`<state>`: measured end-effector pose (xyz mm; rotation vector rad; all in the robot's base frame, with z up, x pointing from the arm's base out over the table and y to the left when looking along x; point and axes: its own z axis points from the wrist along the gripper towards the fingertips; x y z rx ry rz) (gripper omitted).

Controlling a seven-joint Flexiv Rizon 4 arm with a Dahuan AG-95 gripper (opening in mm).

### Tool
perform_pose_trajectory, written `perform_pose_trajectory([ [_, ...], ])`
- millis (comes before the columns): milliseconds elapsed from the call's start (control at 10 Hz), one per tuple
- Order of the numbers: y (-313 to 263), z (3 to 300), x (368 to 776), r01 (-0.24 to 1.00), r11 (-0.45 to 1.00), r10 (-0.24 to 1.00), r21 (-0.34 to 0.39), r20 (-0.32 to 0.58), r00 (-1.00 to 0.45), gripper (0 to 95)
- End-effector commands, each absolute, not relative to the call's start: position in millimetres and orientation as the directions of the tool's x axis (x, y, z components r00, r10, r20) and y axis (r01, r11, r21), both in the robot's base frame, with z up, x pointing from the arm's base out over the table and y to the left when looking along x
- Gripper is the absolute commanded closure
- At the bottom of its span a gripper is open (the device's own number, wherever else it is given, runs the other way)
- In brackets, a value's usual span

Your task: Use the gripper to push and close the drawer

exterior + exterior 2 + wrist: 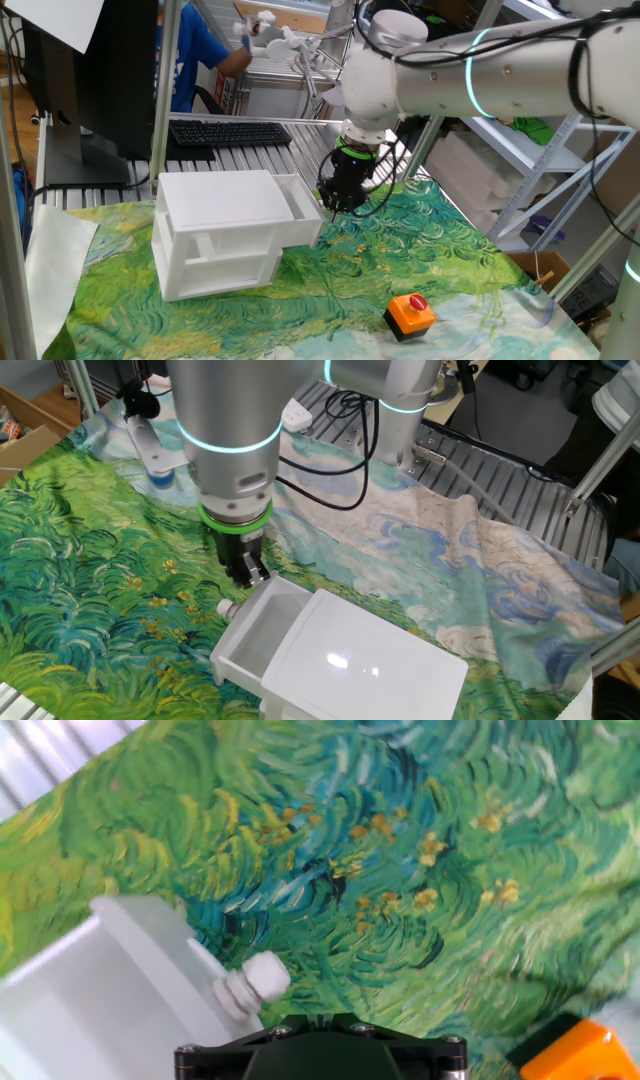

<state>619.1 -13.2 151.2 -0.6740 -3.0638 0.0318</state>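
Careful: your gripper (pixel 247 572) hangs just beside the front of the half-open drawer (pixel 262 635), near its knob (pixel 252 983); the fingers are clenched. Push off-centre and the light cabinet (pixel 215 235) may slide on the tabletop (pixel 380 260). An orange button box (pixel 410 313) sits off to one side.

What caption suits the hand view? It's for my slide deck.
Gripper poised beside the knob of the partly open white drawer, above a green painted tablecloth.
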Motion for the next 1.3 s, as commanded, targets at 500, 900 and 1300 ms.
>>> perform_pose_trajectory([
  [500,-13.0,151.0,620.8,0.227,0.974,0.227,0.003,-0.002,-0.974,95.0],
  [900,-13.0,151.0,620.8,0.143,0.990,0.143,0.016,0.038,-0.989,95.0],
  [1300,-11.8,149.4,622.0,0.192,0.980,0.190,0.046,0.041,-0.981,95.0],
])
